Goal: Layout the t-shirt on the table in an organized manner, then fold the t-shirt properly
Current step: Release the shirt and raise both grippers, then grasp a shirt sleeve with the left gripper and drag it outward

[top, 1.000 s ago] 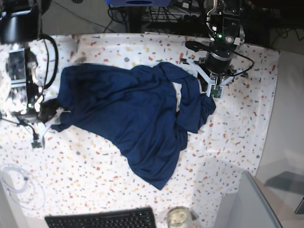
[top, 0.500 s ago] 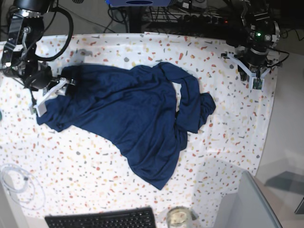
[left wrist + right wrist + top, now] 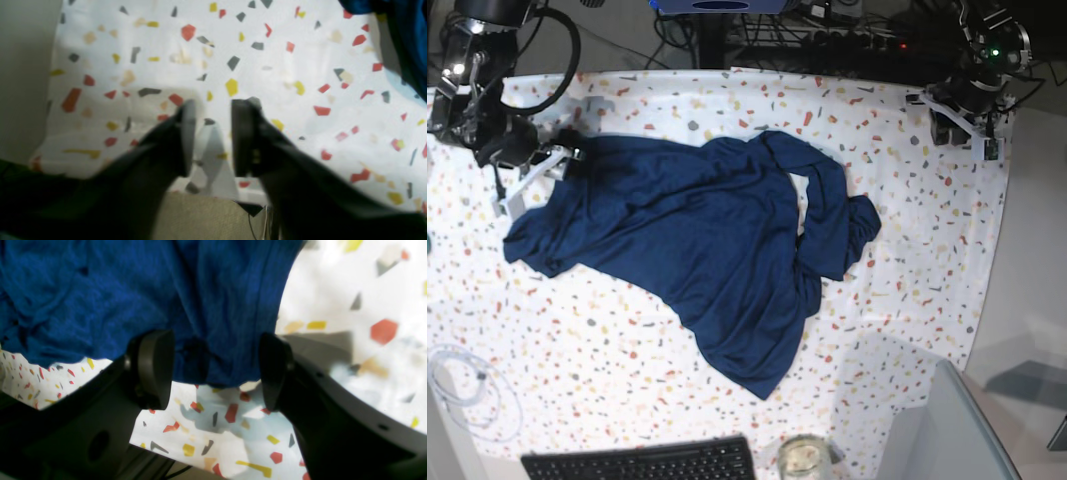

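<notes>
Since the earlier base frames we note the left gripper (image 3: 968, 121) has drawn away from the t-shirt (image 3: 707, 240) to the table's (image 3: 627, 370) 2 o'clock corner. The right gripper (image 3: 535, 175), a second ago low at the 9 o'clock edge, now sits near 10 o'clock with the shirt's left end lying much as before. The folds at the shirt's 3 o'clock side look unchanged over the last half second.

Left jaws: a narrow gap, nothing between the fingers (image 3: 186, 133), only speckled cloth beneath (wrist view blurred). Right jaws: wide apart, pads (image 3: 155, 368) straddling a fold of navy fabric (image 3: 200, 323); we cannot tell whether they touch it.

The shirt lies across the table's centre, running from 10 o'clock down to a point near 6 o'clock. It is crumpled, not flat: a bunched, doubled-over mass at 3 o'clock, with a sliver of table showing through a gap there. Plain dark navy, soft, creased.
</notes>
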`<state>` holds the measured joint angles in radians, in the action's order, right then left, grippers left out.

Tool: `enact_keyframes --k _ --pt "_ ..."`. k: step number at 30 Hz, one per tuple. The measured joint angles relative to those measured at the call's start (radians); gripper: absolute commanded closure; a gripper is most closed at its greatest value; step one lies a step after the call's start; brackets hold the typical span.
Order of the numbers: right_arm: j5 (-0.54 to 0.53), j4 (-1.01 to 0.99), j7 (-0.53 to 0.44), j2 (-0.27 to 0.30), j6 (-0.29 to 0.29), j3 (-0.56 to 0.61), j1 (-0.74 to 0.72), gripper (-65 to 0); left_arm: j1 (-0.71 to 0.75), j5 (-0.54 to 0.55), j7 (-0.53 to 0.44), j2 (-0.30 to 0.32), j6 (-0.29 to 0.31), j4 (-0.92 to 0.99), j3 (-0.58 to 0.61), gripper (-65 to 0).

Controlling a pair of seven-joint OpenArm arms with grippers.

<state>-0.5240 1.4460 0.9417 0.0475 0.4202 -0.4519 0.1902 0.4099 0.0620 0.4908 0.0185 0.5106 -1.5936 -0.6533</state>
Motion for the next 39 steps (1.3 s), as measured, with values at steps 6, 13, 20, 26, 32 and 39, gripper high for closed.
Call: enact_keyframes --k 6,13,20,26,32,39 --pt "-0.027 -0.074 -0.019 0.008 0.009 -0.001 -0.003 -37.5 -0.005 0.014 0.0 -0.001 0.01 0.0 0.0 -39.5" --pt "-0.076 -0.158 -0.041 0.019 0.15 0.078 -0.041 -36.8 -0.008 0.007 -0.002 -0.002 0.014 0.001 0.092 -39.0" --pt "-0.067 -0.161 -0.021 0.027 0.15 0.085 -0.036 -11.7 -0.058 -0.006 0.013 0.001 -0.006 0.002 0.179 -38.8" --pt "-0.052 -0.166 -0.01 0.029 0.149 0.086 -0.031 0.0 -0.218 0.011 0.003 0.0 -0.076 0.006 0.356 -36.2" --pt "-0.054 -0.165 -0.006 0.055 0.149 0.089 -0.029 0.0 -0.392 0.006 -0.008 0.005 -0.232 0.23 0.477 0.0" --pt "-0.056 -0.165 -0.008 0.081 0.149 0.089 -0.024 0.0 -0.417 -0.148 -0.063 0.031 -0.226 0.425 0.471 0.0"
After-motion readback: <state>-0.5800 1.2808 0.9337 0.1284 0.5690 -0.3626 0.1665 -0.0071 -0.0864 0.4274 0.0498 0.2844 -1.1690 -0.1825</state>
